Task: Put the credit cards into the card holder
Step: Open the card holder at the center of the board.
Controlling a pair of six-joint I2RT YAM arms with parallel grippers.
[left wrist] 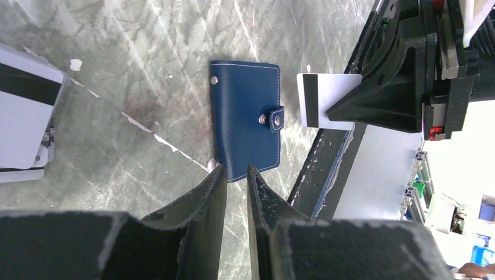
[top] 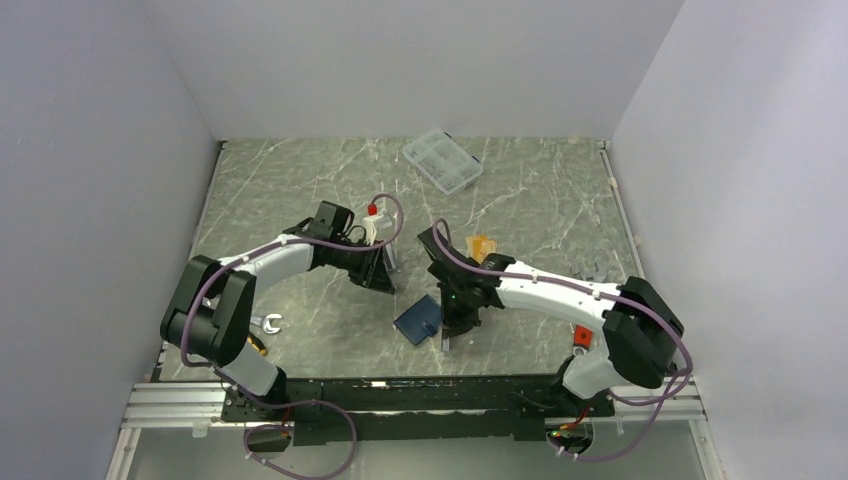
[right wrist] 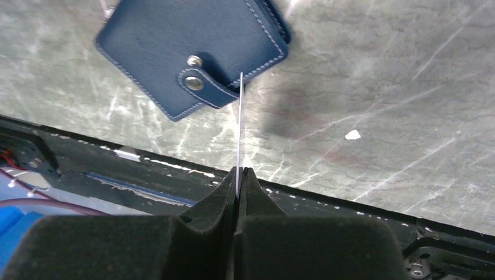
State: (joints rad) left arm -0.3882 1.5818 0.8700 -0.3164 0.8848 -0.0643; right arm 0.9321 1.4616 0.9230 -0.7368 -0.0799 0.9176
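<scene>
The card holder (left wrist: 246, 119) lies flat on the worktop (left wrist: 146, 58), folded shut though its snap tab (left wrist: 274, 119) is unfastened, so no slot can be reached yet. The right hand (right wrist: 240, 172) is clenched on 1 white striped card (left wrist: 327, 100), held on edge just beside the holder's tab side; whether the card touches the tab I cannot tell. The left hand (left wrist: 236, 170) hovers just off 1 end of the holder, its fingers narrowly parted and grasping nothing. A stack of grey striped cards (left wrist: 23, 116) rests well apart from the holder, and 1 orange card (top: 482, 247) lies beyond it. The step in hand looks like opening the holder. To do it well, the left hand should probably catch the tab's free end and lift the cover open rather than drag the whole holder. The right hand should keep its card clear, then turn it in line with a slot before feeding it in.
</scene>
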